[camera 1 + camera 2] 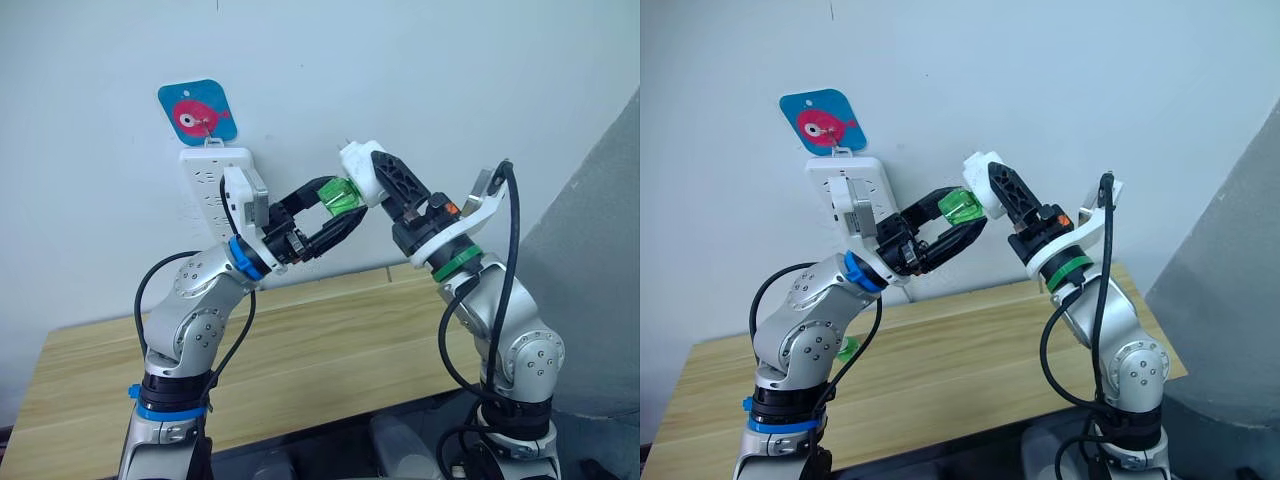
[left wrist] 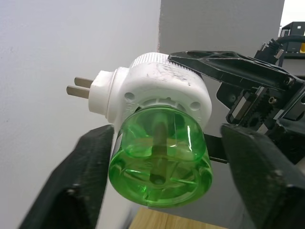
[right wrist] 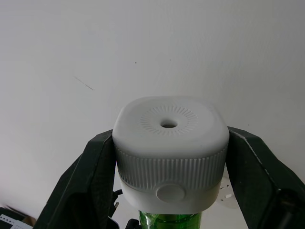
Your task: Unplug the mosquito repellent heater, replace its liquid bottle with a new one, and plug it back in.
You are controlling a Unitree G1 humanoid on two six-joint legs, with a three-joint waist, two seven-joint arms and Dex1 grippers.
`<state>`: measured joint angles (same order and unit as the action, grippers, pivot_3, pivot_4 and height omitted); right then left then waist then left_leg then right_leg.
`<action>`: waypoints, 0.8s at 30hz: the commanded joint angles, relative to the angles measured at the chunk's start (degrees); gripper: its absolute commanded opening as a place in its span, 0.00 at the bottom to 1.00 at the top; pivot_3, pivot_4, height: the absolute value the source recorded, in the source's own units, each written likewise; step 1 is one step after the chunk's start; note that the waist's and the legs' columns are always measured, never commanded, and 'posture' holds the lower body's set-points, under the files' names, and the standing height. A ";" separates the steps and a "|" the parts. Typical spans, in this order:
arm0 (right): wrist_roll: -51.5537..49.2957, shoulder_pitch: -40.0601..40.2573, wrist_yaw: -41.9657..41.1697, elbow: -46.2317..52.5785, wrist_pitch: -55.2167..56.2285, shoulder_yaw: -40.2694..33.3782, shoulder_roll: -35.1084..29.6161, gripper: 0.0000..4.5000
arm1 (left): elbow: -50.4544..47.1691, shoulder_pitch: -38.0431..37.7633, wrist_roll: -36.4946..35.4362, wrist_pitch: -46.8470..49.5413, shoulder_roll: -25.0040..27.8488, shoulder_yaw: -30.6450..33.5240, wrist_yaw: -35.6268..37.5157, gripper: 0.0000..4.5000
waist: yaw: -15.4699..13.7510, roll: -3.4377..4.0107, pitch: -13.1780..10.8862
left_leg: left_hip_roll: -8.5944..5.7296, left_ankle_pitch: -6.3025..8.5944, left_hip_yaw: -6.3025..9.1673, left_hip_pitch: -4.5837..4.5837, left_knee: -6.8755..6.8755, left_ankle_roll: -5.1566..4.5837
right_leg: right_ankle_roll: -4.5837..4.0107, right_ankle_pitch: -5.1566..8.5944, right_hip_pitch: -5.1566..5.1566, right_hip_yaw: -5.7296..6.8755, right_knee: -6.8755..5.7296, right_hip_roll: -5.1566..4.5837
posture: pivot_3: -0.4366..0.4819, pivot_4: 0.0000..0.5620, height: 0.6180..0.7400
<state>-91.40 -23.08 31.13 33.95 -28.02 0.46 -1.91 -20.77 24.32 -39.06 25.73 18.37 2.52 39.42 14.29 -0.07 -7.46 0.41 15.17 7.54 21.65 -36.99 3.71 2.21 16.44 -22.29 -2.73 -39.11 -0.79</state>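
I see one heater (image 1: 362, 165), held up in the air near the wall. My right claw (image 3: 169, 157) is clamped on its sides. One green bottle (image 1: 340, 195) sticks out of it, and my left claw (image 2: 159, 176) sits wide around the bottle; I can't tell if the fingers touch it. Two prongs (image 2: 80, 87) point at the wall. One power strip (image 1: 212, 185) hangs there, partly hidden by my left arm.

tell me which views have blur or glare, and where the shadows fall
Left wrist view: the heater and green bottle are sharp with small highlights, the near black fingers soft. Right wrist view: heater top crisp, fingers at the edges blurred, wall evenly lit. Left eye view: soft, even light, faint shadows on the wall beside the power strip; no strong glare.
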 commanded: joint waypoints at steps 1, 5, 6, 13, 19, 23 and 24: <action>-1.06 -0.82 -0.83 1.67 0.94 0.29 0.11 0.65 | -1.99 1.20 0.10 -1.46 0.07 -0.37 0.40 0.52 | 0.00 0.01 0.03 | 0.00 0.00 0.00 0.00 0.00 0.00 | 0.00 0.00 0.00 0.00 0.00 0.00 | 0.18 0.09 0.95; -1.14 -0.85 -0.82 1.69 1.13 0.34 0.15 0.65 | -1.76 1.10 1.01 -1.93 0.36 -0.39 0.49 0.50 | 0.00 0.02 0.09 | 0.00 0.00 0.00 0.00 0.00 0.00 | 0.00 0.00 0.00 0.00 0.00 0.00 | 0.18 0.09 0.95; -1.13 -0.88 -0.83 1.69 1.19 0.34 0.21 0.65 | -1.64 1.10 1.50 -2.25 0.43 -0.38 0.42 0.50 | 0.00 0.03 0.12 | 0.00 0.00 0.00 0.00 0.00 0.00 | 0.00 0.00 0.00 0.00 0.00 0.00 | 0.18 0.09 0.95; -1.25 -0.77 -1.32 1.75 1.18 0.52 0.25 0.65 | -0.67 1.29 2.72 -3.87 0.64 -0.55 1.15 0.50 | -0.01 0.26 0.85 | 0.00 0.00 0.00 0.00 0.00 0.00 | 0.00 0.00 0.01 -0.01 0.01 0.00 | 0.18 0.08 0.95; -1.27 -0.64 -1.40 1.77 1.06 0.65 0.11 0.65 | -0.58 1.23 2.99 -4.44 0.88 -0.54 1.95 0.50 | 0.00 0.39 0.96 | 0.00 0.00 0.00 -0.03 0.00 0.00 | 0.00 0.00 0.03 -0.01 0.00 0.02 | 0.18 0.08 0.95; -1.46 -0.59 -1.66 1.79 0.82 0.74 -0.22 0.65 | -0.08 1.44 3.48 -5.13 0.93 -0.52 2.05 0.50 | 0.00 0.39 0.96 | 0.00 0.00 0.00 -0.03 0.00 0.00 | 0.00 0.00 0.03 -0.01 0.00 0.02 | 0.18 0.08 0.95; -1.57 -0.52 -1.65 1.78 0.89 0.77 -0.16 0.65 | 0.09 1.53 3.56 -5.29 0.89 -0.48 2.03 0.50 | 0.00 0.39 0.97 | 0.00 0.00 0.00 -0.03 0.00 0.00 | 0.00 0.00 0.03 -0.01 0.00 0.02 | 0.18 0.08 0.95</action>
<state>-91.51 -23.07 30.29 33.95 -27.76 0.92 -2.16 -19.91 24.39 -35.87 21.77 18.84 1.97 41.16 14.29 0.32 -6.50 0.41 15.17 7.54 21.61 -36.98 3.71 2.21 16.44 -22.25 -2.74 -39.11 -0.77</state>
